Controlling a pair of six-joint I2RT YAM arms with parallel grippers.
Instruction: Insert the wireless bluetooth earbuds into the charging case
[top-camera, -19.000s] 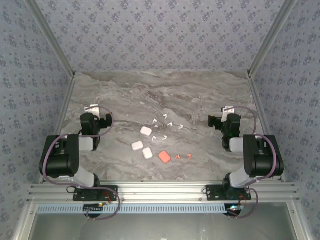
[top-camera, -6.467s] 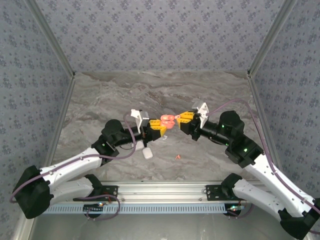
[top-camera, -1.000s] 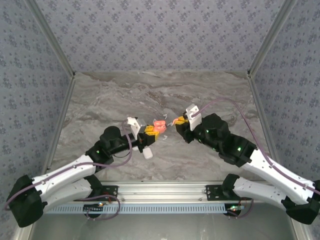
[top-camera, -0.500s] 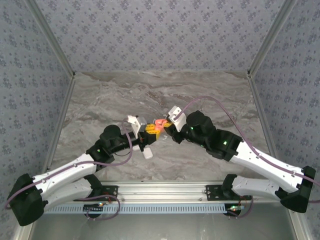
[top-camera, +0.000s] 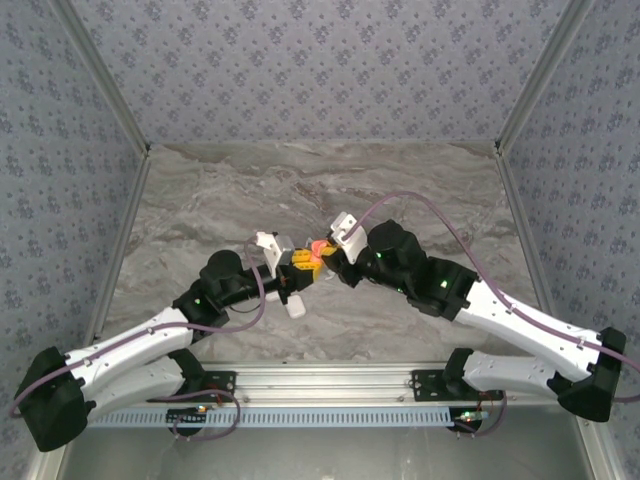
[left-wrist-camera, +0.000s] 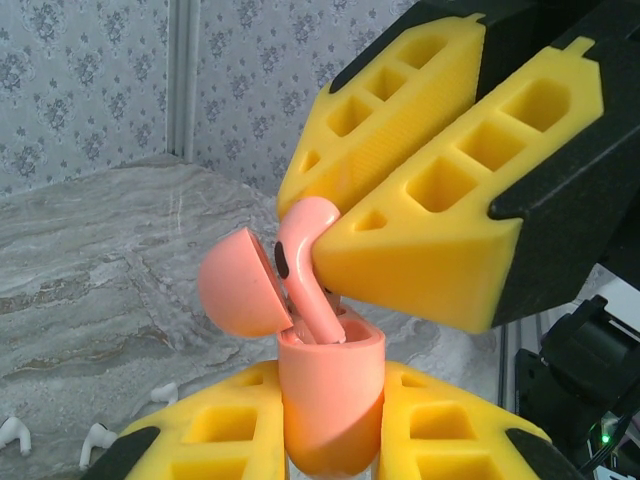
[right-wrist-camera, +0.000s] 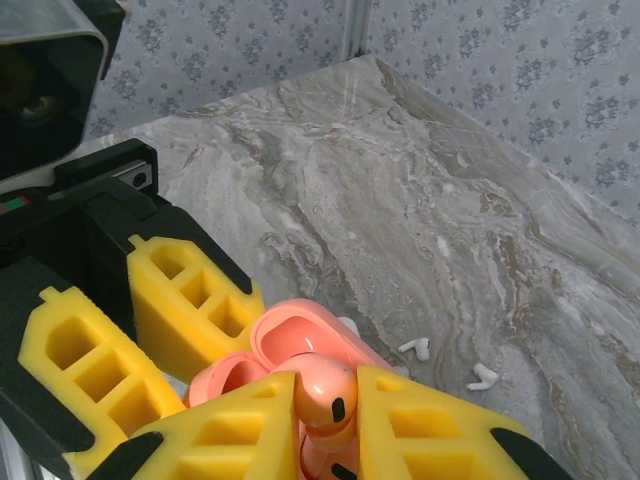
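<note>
My left gripper (left-wrist-camera: 330, 425) is shut on an orange-red charging case (left-wrist-camera: 330, 400), held upright with its lid (left-wrist-camera: 243, 285) hinged open. My right gripper (right-wrist-camera: 325, 415) is shut on an orange-red earbud (right-wrist-camera: 325, 388). In the left wrist view the earbud (left-wrist-camera: 305, 265) hangs tilted from the right gripper's yellow fingers (left-wrist-camera: 420, 250), its stem tip inside the case's opening. From above, both grippers (top-camera: 308, 262) (top-camera: 330, 257) meet over the table's middle, with the earbud (top-camera: 318, 246) between them.
White earbuds lie loose on the marble table (right-wrist-camera: 480, 200), two of them (right-wrist-camera: 415, 347) (right-wrist-camera: 483, 376) beyond the case and three low in the left wrist view. A white case (top-camera: 294, 307) rests beside the left arm.
My right arm has swung left and brought the orange-red earbud up to the open case. The left arm has lifted the case.
</note>
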